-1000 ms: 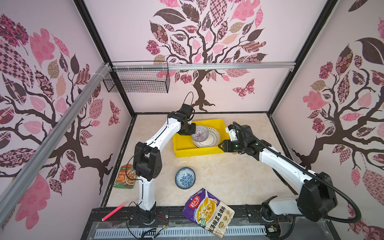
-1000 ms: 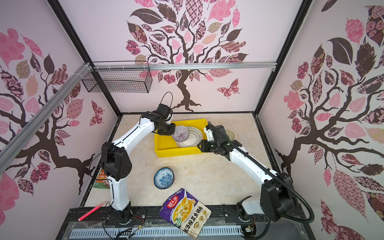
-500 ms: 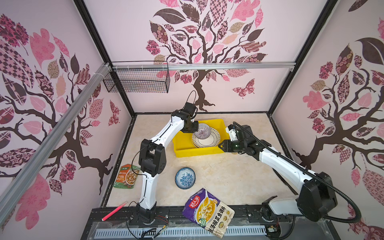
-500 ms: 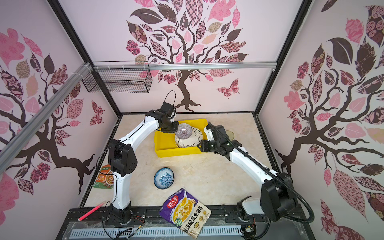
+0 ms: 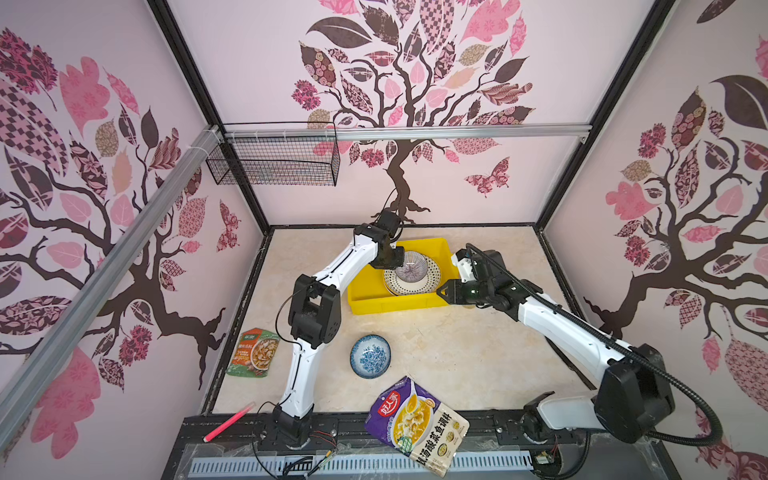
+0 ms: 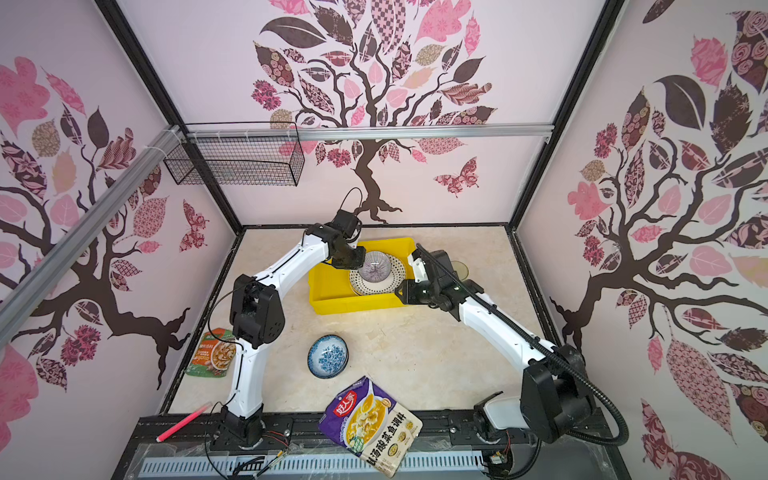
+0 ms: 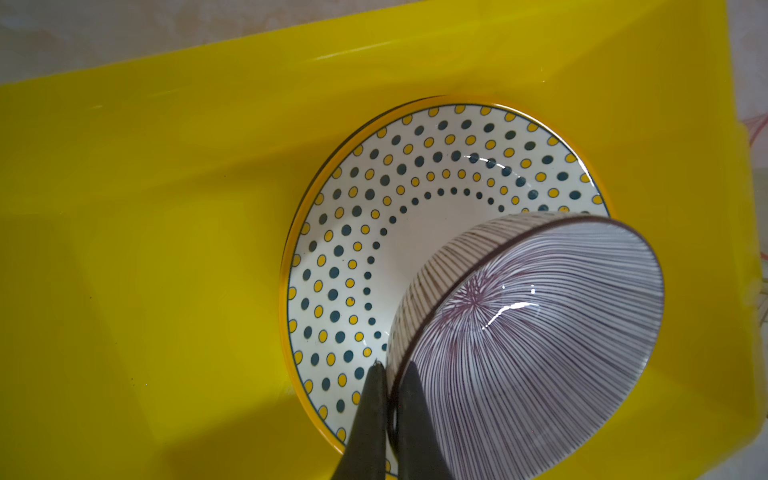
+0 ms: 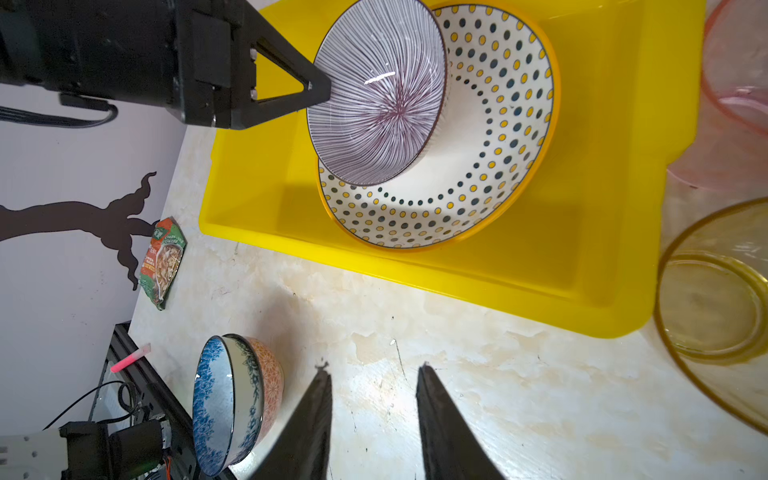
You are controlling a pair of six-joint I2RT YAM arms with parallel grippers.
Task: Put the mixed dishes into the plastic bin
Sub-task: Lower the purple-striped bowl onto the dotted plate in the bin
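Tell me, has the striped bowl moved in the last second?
Yes. In a top view the striped bowl has shifted slightly right, from the dotted plate's left edge to over its middle, inside the yellow bin.

**Yellow bin, dotted and striped crockery**

The plastic bin (image 5: 365,291) is plain bright yellow. The dotted plate (image 7: 353,232) is white, ringed with yellow and dark teal dots, and has a yellow rim. The lined bowl (image 7: 532,332) is white with fine purple lines fanning out from its centre, under a dark rim. The floral bowl (image 8: 216,399) is blue-and-white flowered inside and orange latticed outside. The pink tumbler (image 8: 735,75) and amber tumbler (image 8: 715,307) are translucent. The pouch (image 5: 417,424) is purple, the packet (image 5: 255,352) green and orange. The desk (image 5: 457,353) is cream with marble veining.
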